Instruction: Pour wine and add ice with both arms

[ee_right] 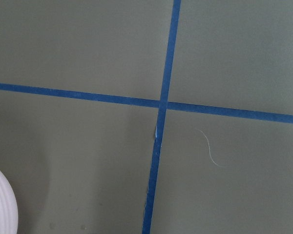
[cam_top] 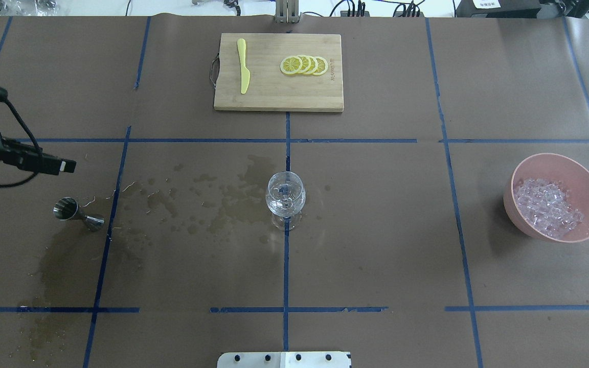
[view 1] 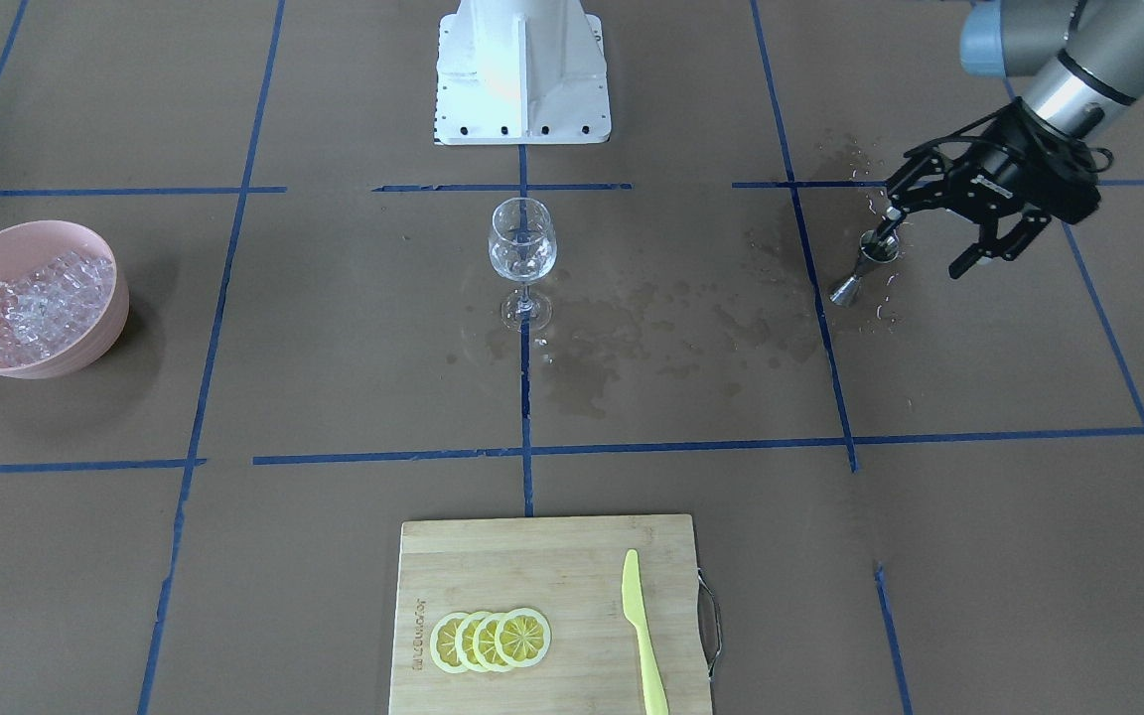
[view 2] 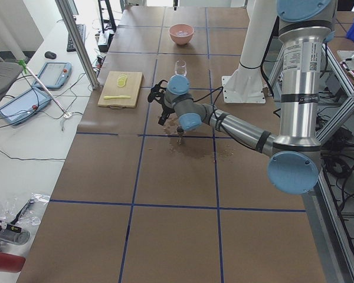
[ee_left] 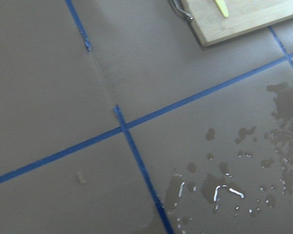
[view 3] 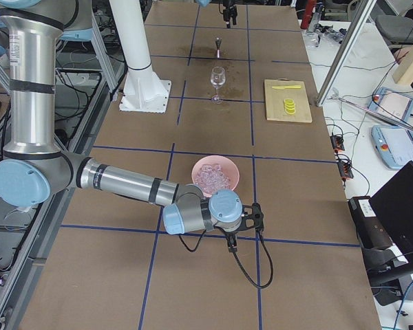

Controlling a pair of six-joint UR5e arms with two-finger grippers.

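The wine glass (view 1: 522,248) (cam_top: 285,197) stands upright mid-table; a little clear liquid, the wine, seems to lie in its bowl. The ice (view 1: 36,308) (cam_top: 547,207) fills a pink bowl (view 1: 105,333) (cam_top: 555,155) on the robot's right side. A steel jigger (view 1: 865,266) (cam_top: 77,213) stands on the wet table top. My left gripper (view 1: 929,238) hangs open just above and beside it, holding nothing. My right gripper (view 3: 255,218) shows only in the exterior right view, low beside the bowl (view 3: 230,166); it is open.
A wooden cutting board (cam_top: 274,97) at the far side carries lemon slices (cam_top: 304,65) and a yellow knife (cam_top: 243,66). Dark wet stains (cam_top: 233,199) spread between jigger and glass. The white robot base (view 1: 522,70) sits at the near edge.
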